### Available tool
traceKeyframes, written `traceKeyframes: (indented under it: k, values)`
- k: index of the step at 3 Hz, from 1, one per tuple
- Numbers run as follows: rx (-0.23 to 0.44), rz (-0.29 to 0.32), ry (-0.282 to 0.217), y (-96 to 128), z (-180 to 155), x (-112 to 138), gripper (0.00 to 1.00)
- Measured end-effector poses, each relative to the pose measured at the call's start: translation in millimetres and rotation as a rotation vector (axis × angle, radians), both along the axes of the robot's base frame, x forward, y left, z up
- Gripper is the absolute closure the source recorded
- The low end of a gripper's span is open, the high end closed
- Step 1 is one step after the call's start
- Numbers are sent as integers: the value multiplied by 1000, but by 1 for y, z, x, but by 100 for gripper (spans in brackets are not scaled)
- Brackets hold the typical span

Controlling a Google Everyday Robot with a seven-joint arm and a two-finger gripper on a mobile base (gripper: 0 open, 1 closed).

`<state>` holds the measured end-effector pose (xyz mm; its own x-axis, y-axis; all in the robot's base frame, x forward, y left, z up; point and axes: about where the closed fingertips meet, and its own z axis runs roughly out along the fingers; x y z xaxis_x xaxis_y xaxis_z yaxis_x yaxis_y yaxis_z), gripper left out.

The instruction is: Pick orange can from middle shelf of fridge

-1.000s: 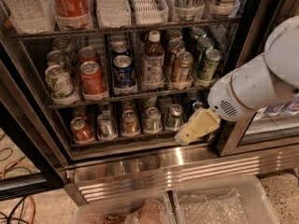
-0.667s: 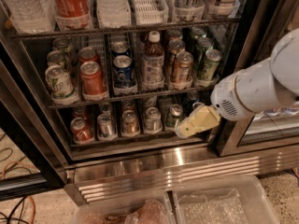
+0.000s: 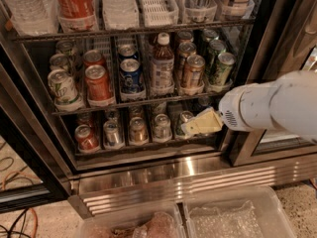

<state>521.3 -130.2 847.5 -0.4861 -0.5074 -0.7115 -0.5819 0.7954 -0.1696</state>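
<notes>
Coppery and silver-lidded, your orange can [image 3: 192,71] stands at the front of its lane on the middle shelf [image 3: 121,104] of the fridge [image 3: 163,175], just right of the white-capped bottle [image 3: 162,66] (green cans [image 3: 222,68] flank its other side). Your pincer [image 3: 200,124] hangs lower, before the bottom rack [image 3: 124,149]; whether it is wide or narrow, you cannot tell.

We see our end effector [image 3: 200,124] edged slightly up and left, now before the bottom rack's [image 3: 148,145] right end; the white arm [image 3: 270,105] has dropped level (earlier it slanted upward).
</notes>
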Motion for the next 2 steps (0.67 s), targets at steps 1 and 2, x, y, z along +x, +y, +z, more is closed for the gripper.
traceKeyframes:
  k: [1,2]
  values:
    - [-44,-78,-102,-1,6,21,0]
    - [-44,-78,-102,-1,6,21,0]
